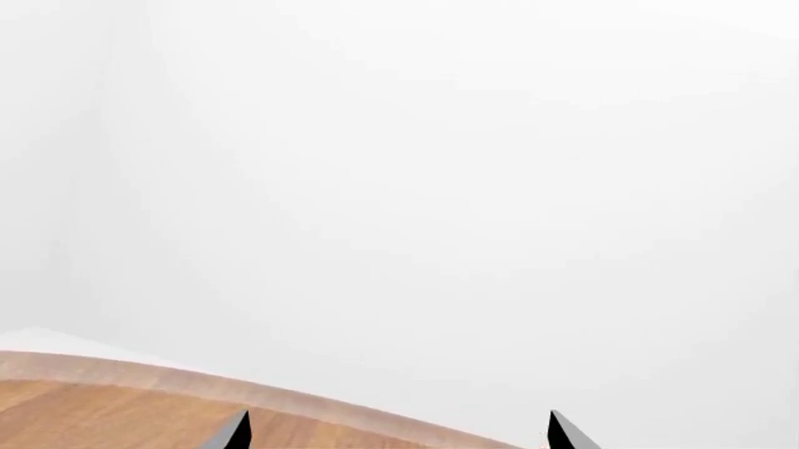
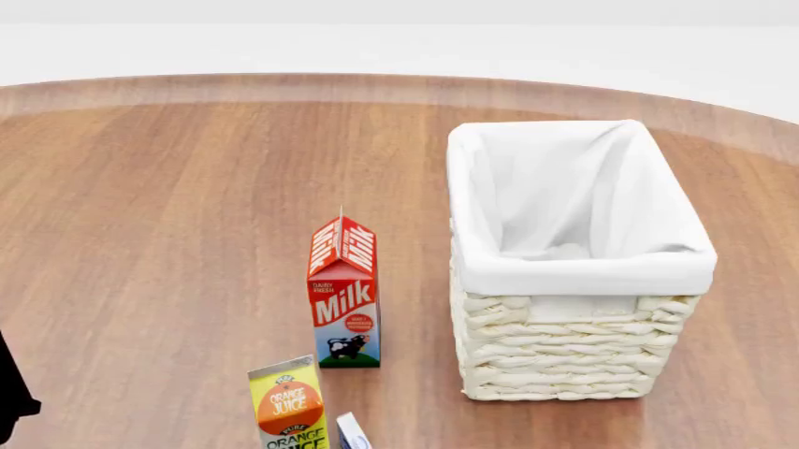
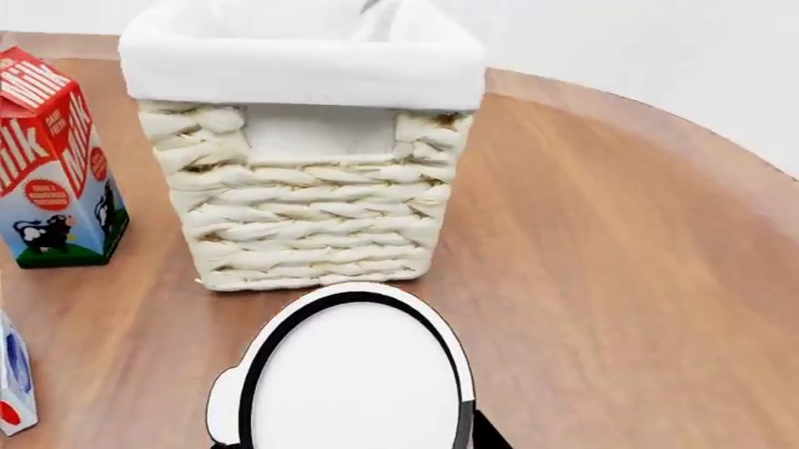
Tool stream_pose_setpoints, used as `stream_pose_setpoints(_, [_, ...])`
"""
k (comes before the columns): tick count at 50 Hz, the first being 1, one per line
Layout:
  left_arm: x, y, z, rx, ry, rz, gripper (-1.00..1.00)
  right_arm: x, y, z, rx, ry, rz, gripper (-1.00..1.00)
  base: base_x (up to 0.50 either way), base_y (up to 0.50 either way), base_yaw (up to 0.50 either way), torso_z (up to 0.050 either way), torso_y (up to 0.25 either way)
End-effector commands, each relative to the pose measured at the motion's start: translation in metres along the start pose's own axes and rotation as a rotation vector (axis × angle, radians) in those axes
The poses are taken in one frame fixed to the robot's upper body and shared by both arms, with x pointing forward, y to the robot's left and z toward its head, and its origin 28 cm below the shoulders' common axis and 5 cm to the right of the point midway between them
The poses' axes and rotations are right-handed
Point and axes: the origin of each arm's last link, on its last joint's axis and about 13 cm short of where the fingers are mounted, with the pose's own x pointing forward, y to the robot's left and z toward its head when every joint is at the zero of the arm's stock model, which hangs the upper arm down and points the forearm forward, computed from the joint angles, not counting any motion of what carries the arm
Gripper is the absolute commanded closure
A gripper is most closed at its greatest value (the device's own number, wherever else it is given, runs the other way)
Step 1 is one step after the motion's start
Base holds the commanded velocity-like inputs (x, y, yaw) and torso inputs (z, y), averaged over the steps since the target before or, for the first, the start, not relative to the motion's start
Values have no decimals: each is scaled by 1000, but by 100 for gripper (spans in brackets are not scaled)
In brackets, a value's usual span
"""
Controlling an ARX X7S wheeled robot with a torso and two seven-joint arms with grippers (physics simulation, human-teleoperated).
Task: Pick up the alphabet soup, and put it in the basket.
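The alphabet soup fills the bottom of the right wrist view. Only its pale white lid with a dark rim shows; its label is hidden. My right gripper is shut on it, with one dark finger showing beside the can. The can is held above the table, just in front of the cream wicker basket. The basket, with its white cloth liner, also stands at the right of the head view. My left gripper is open and empty, over the table's edge, facing a white wall.
A red-and-white milk carton stands left of the basket and also shows in the right wrist view. An orange juice carton and the corner of another carton stand nearer me. The wooden table has a curved far edge.
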Motion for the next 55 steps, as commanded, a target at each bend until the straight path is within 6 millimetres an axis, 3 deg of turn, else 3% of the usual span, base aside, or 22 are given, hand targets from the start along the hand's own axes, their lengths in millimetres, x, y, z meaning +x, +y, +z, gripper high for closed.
stream_pose_setpoints(1, [0, -1, 1, -3, -2, -2, -100, -10, -8, 31, -93, -302, -91, 100, 0, 0, 0, 0, 0])
stream_pose_setpoints(14, [1, -2, 0, -3, -1, -9, -100, -26, -11, 75, -136, -567, -44, 100, 0, 0, 0, 0, 1])
stream_pose_setpoints(21, [0, -2, 1, -7, -4, -8, -100, -26, -14, 94, -147, -601, -33, 100, 0, 0, 0, 0, 0])
stream_pose_setpoints(45, [0, -3, 3, -11, -10, -13, -100, 16, -12, 153, -119, -510, 15, 100, 0, 0, 0, 0, 0])
stream_pose_setpoints(55, [1, -3, 4, -14, -12, -15, -100, 48, -6, 176, -97, -458, 53, 100, 0, 0, 0, 0, 1])
